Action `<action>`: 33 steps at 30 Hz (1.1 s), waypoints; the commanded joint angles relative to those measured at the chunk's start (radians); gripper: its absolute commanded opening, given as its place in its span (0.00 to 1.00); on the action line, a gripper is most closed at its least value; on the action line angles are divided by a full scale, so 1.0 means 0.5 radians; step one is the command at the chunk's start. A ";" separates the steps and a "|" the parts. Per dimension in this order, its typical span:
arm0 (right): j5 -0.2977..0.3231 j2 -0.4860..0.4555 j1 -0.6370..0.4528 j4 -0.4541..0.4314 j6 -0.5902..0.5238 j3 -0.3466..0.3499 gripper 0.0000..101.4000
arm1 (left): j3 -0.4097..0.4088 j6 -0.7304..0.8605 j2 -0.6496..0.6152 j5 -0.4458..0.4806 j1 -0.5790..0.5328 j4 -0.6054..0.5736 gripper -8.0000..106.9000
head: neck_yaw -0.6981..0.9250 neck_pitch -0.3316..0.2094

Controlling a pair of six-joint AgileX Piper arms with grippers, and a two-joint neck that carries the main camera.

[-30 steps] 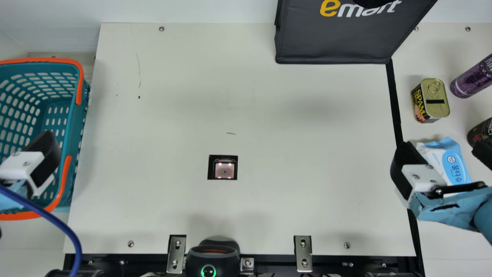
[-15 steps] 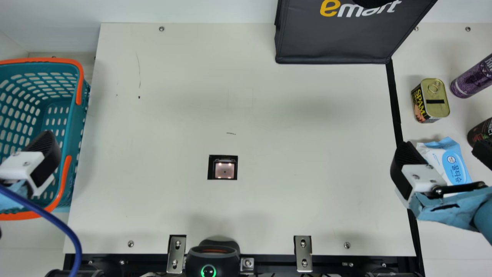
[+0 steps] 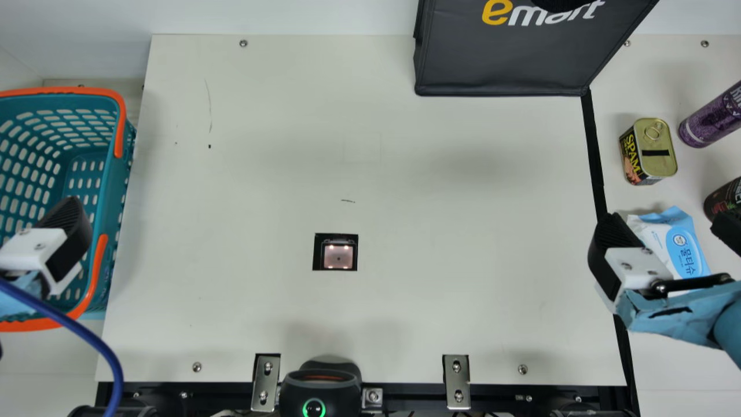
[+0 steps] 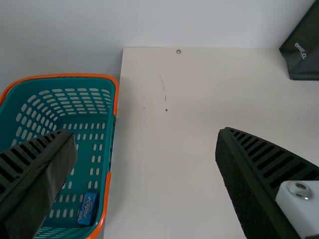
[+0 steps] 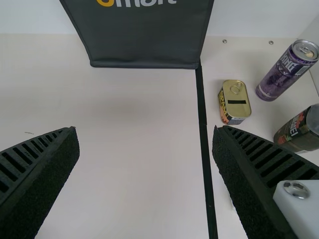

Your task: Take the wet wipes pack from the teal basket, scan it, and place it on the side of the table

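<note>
Main view, unchanged: the blue-and-white wet wipes pack (image 3: 686, 248) stays aside on the cream table (image 3: 463, 231); our black left gripper (image 4: 144, 131) and right gripper (image 5: 144, 129) gape empty, likely finished.

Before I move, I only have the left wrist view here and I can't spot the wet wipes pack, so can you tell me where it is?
Observer: The wet wipes pack lies on the right side of the table, past the black strip.
Operator: Is the right gripper holding anything?
Observer: No, the right gripper is open, with nothing held between its fingers.
Operator: And the scanner, is it lit?
Observer: Yes, small lights glow in the scanner window, set into the table between the teal basket and the black strip.
</note>
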 commanded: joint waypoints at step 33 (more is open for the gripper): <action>0.002 0.000 0.000 0.000 0.000 0.000 0.94 | 0.000 0.000 0.000 0.000 0.000 0.000 0.85 | 0.006 -0.058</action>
